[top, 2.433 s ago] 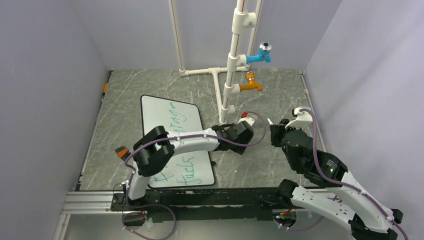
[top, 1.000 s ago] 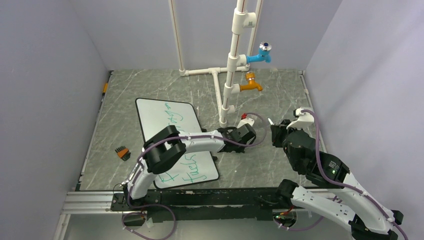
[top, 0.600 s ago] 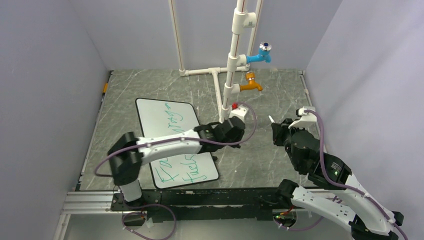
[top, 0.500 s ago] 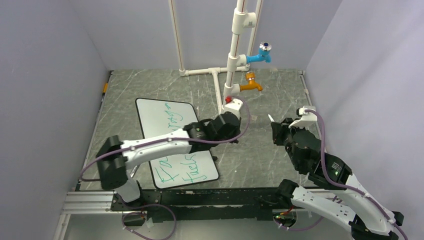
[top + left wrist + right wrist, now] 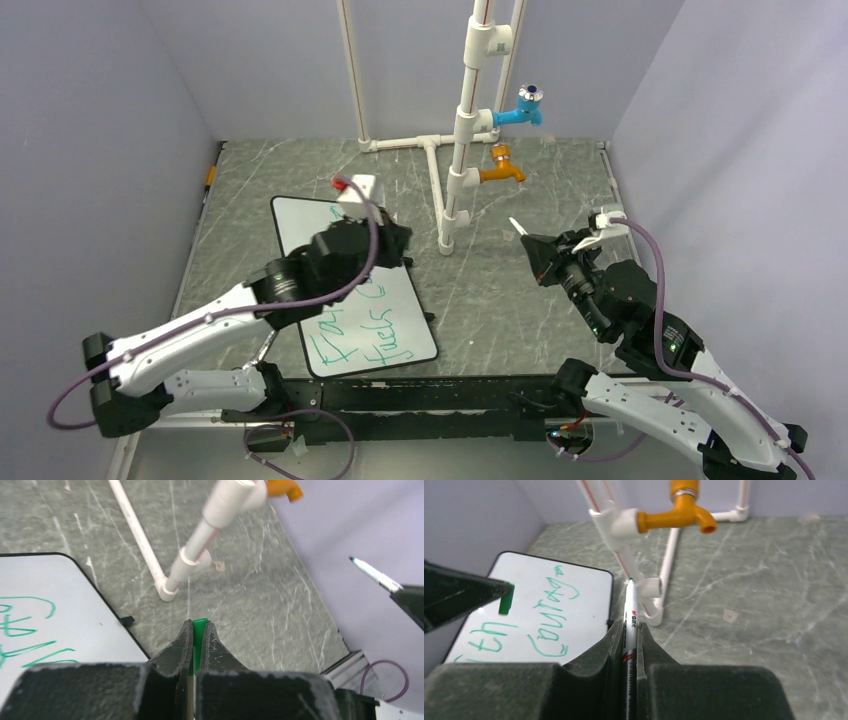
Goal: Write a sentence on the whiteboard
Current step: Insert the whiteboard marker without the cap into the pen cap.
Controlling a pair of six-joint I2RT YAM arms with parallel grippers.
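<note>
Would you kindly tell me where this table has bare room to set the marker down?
Widest bare marble lies between the whiteboard, the pipe stand's foot and the right arm. Also free: the rear left corner behind the whiteboard. Crowded: over the whiteboard, under the left arm.

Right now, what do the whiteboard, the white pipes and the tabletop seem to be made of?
The whiteboard: smooth white coated panel, thin black rim that looks plastic. The white pipes: matte plastic, probably PVC, given the chunky moulded joints. The tabletop: grey stone look with pale veins; real marble or printed laminate, I cannot tell.
</note>
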